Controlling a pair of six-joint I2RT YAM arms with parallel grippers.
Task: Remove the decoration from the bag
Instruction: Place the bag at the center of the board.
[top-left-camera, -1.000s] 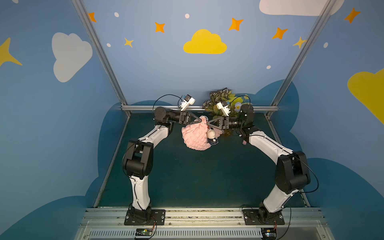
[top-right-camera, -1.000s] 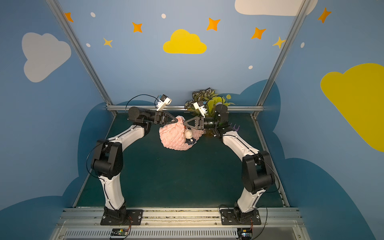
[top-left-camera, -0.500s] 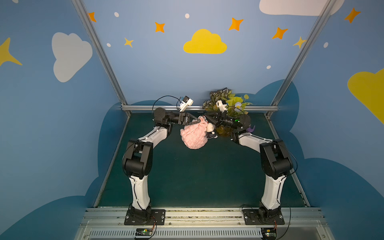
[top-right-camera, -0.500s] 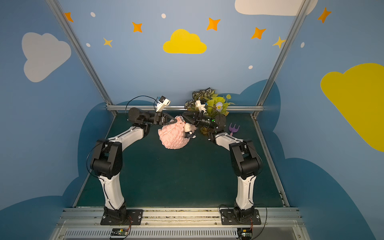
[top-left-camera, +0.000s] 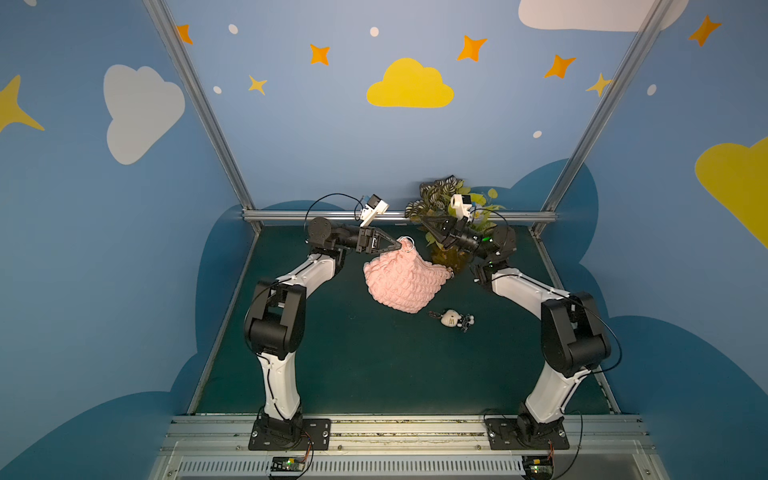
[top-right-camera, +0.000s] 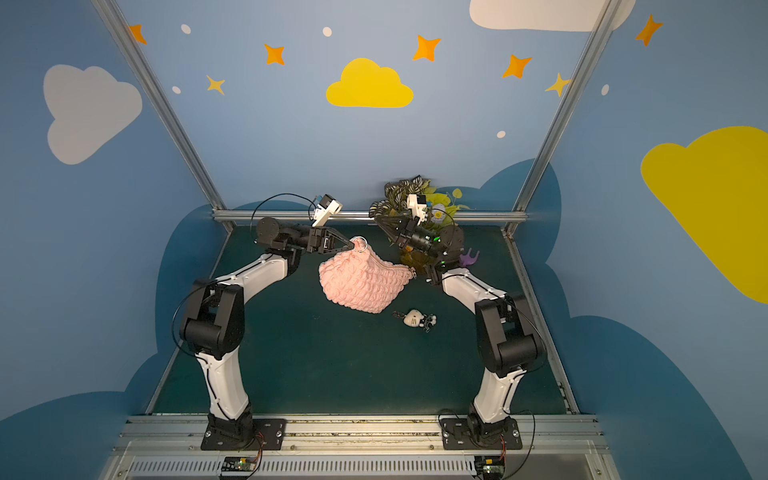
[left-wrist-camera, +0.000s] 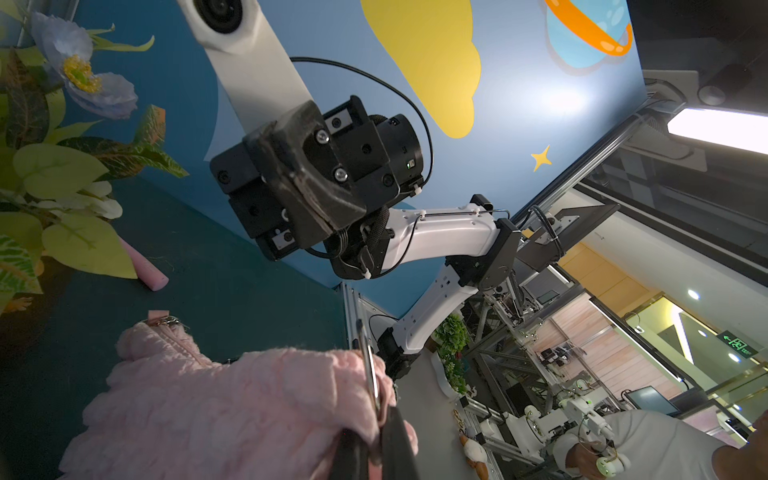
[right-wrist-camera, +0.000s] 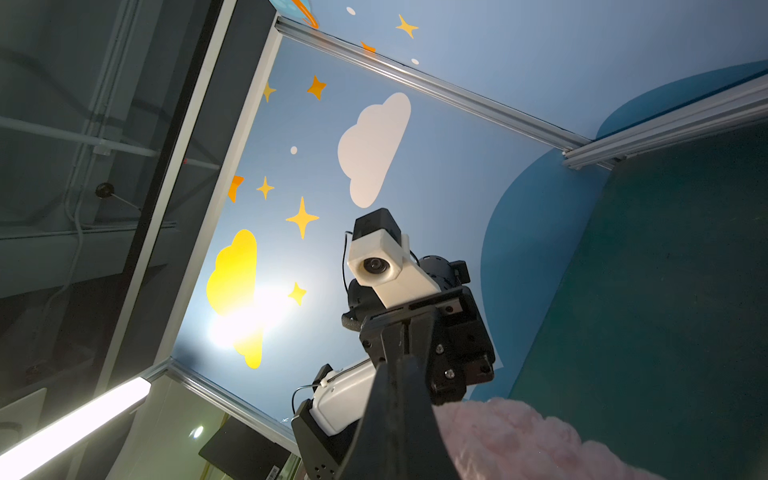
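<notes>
The pink puffy bag (top-left-camera: 401, 280) (top-right-camera: 359, 282) hangs by a top corner from my left gripper (top-left-camera: 400, 246) (top-right-camera: 355, 246), which is shut on the fabric beside a metal ring (left-wrist-camera: 370, 374). In the left wrist view the bag (left-wrist-camera: 228, 407) fills the lower part, pinched in the gripper (left-wrist-camera: 374, 449). The decoration (top-left-camera: 452, 319) (top-right-camera: 415, 319), a small white plush charm, lies loose on the green mat to the right of the bag. My right gripper (top-left-camera: 420, 219) (top-right-camera: 377, 218) (right-wrist-camera: 401, 365) is shut and empty, raised in front of the plant, with the bag (right-wrist-camera: 519, 440) below it.
A potted leafy plant (top-left-camera: 449, 199) (top-right-camera: 405, 195) with a pale flower (left-wrist-camera: 83, 75) stands at the back rail behind the right arm. A small purple item (top-right-camera: 468, 257) lies beside the right arm. A pink stick (left-wrist-camera: 141, 266) lies near the plant.
The decoration has come off the bag and now lies on the mat. My right gripper has shut and moved up away from the bag. The left gripper keeps its grip on the bag.
</notes>
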